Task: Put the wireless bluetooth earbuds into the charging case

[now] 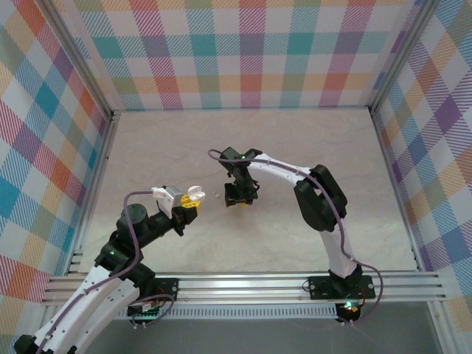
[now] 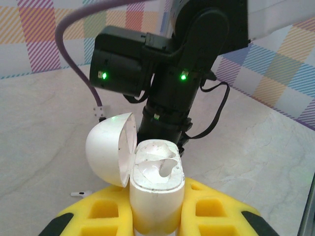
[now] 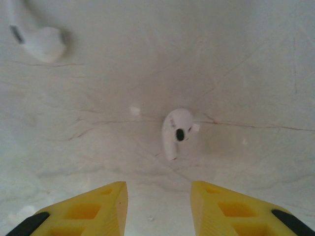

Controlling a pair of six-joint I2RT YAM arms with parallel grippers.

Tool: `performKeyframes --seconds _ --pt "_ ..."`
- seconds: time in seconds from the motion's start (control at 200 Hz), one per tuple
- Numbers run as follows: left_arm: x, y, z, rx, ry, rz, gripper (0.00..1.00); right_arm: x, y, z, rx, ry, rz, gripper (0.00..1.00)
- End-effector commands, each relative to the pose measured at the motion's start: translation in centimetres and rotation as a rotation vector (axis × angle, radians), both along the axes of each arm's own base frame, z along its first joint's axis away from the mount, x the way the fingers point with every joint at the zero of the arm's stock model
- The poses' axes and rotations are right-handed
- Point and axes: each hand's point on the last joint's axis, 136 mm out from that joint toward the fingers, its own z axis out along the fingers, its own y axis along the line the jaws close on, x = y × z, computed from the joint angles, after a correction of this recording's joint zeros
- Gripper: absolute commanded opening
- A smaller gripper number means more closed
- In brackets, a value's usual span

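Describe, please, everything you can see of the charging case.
The charging case is a small, glossy white plastic shell with rounded corners. Its domed lid is flipped open to the left, exposing a moulded top with a recessed well that looks empty and a few dark specks. The body stands upright, clamped between the yellow fingers of the left gripper, above the table.

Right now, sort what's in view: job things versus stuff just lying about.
Job: open white charging case, clamped in left pincer; white earbud ahead of open right pincer; second white earbud farther off.
Not the job: plaid walls; aluminium rail; purple cable.
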Motion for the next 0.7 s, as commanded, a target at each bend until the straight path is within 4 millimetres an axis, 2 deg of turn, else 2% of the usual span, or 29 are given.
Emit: performKeyframes --seconds 0.0,0.255,0.515,0.695 --pt "-0.2 0.0 1.0 -0.013 -0.026 -0.014 0.0 1.0 -0.2 0.4 -0.017 -0.015 -0.022 0.4" --pt "-0.2 -0.2 1.0 -0.021 -0.021 -0.02 0.0 2.4 -0.1 -0.1 -0.011 0.002 -0.004 0.39" --pt "-0.1 -0.1 1.0 -0.019 -0.021 -0.015 0.0 1.8 -0.2 -1.5 -0.04 0.055 0.038 0.38" --pt "-0.1 -0.1 0.9 -0.018 -0.019 -0.012 0.0 1.6 -0.5 -1.7 -0.06 0.066 0.06 0.32"
